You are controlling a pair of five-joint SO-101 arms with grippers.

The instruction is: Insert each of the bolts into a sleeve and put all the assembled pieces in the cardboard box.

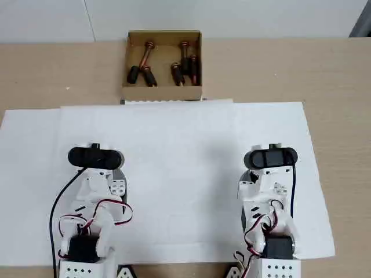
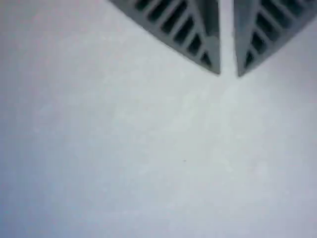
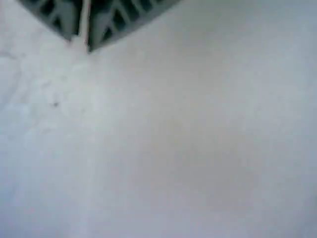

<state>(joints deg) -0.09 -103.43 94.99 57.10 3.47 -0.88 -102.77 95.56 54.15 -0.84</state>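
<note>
The cardboard box [image 1: 124, 63] stands at the far middle of the table. Inside it lie several assembled pieces, copper bolts in dark sleeves: a pair on one side [image 1: 143, 68] and a cluster on the other [image 1: 186, 66]. Both arms rest folded at the near edge. My left gripper [image 2: 228, 69] hangs just above the white paper, its grey ribbed fingers [image 2: 188, 29] nearly together and holding nothing. My right gripper [image 3: 82, 42] is likewise close over the paper, its fingers [image 3: 119, 20] closed with only a thin slit between them. In the high view the left arm [image 1: 95, 191] and right arm [image 1: 268, 191] sit apart.
A large white paper sheet [image 1: 174, 168] covers the wooden table [image 1: 324, 75] from the box down to the arm bases. Red, white and black cables loop over both arms.
</note>
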